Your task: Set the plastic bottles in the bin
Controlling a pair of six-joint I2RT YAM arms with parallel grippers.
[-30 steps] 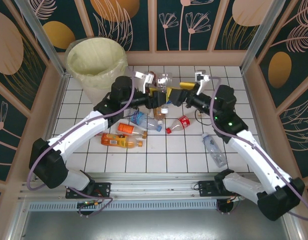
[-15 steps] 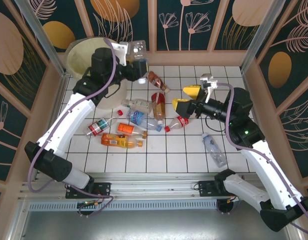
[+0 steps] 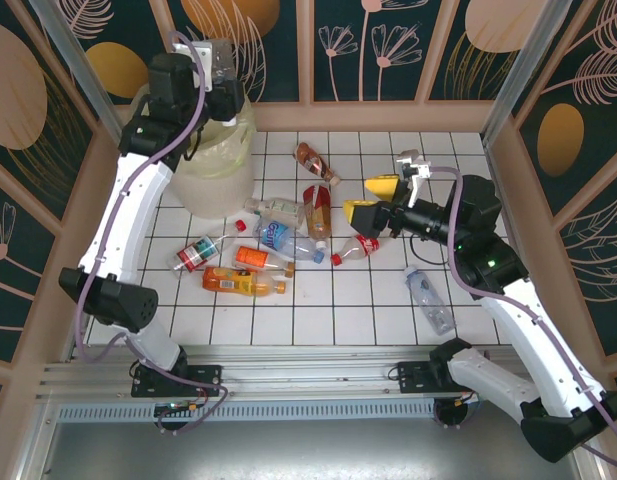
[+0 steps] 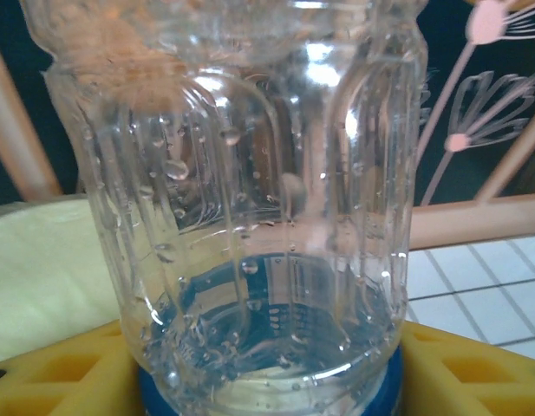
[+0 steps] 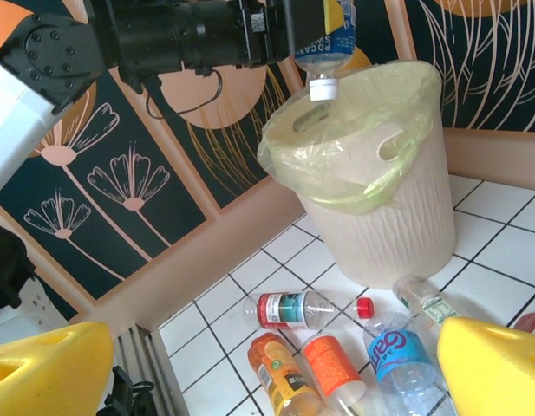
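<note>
- Currently left pincer (image 4: 267, 377) grips a clear bottle (image 5: 330, 39), cap down, over the bin (image 3: 216, 165) at upper left, seemingly so it drops inside.
- Meanwhile right pincer (image 3: 370, 200) gapes empty above loose bottles (image 3: 278, 240) at mid-frame, likely ready for another.

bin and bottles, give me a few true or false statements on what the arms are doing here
1. The left gripper holds a clear bottle above the bin. True.
2. That bottle's cap points up. False: in the right wrist view its white cap points down at the bin's mouth.
3. The right gripper is shut on a bottle. False: its jaws are open and empty, above the pile.
4. Several bottles lie on the tiled table. True.
5. The bin has no liner. False: a pale yellow bag folds over its rim.
</note>
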